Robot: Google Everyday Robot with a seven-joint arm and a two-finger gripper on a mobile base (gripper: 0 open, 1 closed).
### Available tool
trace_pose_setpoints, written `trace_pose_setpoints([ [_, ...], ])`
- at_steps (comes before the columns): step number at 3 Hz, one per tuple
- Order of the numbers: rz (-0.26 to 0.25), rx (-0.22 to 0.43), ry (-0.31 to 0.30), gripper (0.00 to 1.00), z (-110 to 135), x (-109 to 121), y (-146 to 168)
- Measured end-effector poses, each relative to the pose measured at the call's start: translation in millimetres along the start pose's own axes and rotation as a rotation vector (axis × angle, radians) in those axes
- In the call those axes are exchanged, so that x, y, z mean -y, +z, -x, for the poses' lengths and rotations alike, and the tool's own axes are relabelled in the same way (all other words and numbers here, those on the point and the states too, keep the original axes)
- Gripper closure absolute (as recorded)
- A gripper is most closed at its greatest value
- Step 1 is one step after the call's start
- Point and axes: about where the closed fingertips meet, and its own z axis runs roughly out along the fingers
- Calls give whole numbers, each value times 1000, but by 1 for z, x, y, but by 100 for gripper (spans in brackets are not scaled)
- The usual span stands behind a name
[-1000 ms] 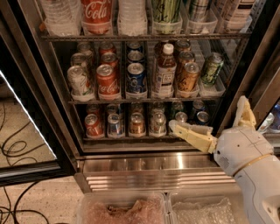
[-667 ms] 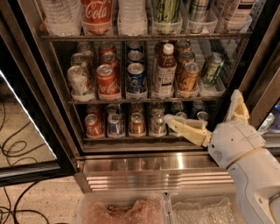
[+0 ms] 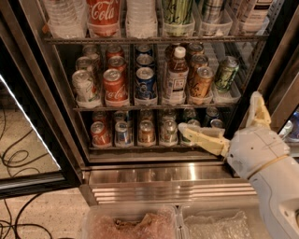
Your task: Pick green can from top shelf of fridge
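The fridge [image 3: 168, 179] stands open in front of me. Its top shelf [image 3: 154, 40] runs along the upper edge of the view with clear trays of bottles and tall cans. The green can [image 3: 176, 11], pale green with dark streaks, stands in a tray right of centre; its top is cut off by the frame. My gripper [image 3: 219, 113] is open and empty, low on the right in front of the bottom rack, far below the can. One finger [image 3: 201, 137] points left and the other finger [image 3: 258, 109] points up.
A Coca-Cola bottle [image 3: 103, 14] and water bottles [image 3: 140, 16] stand left of the can. The middle rack holds soda cans, a brown bottle [image 3: 176, 74] and a small olive-green can [image 3: 226, 72]. The glass door [image 3: 28, 140] is open at left. Clear bins [image 3: 131, 224] sit below.
My gripper has risen slightly and shifted a little left, still open and empty. Nothing in the fridge has moved.
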Motion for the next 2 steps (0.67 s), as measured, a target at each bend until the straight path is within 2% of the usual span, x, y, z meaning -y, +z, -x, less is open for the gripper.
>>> trace_pose_setpoints([
  [1, 56, 19, -100, 0, 21, 4, 4],
  [2, 99, 41, -112, 0, 29, -6, 3],
])
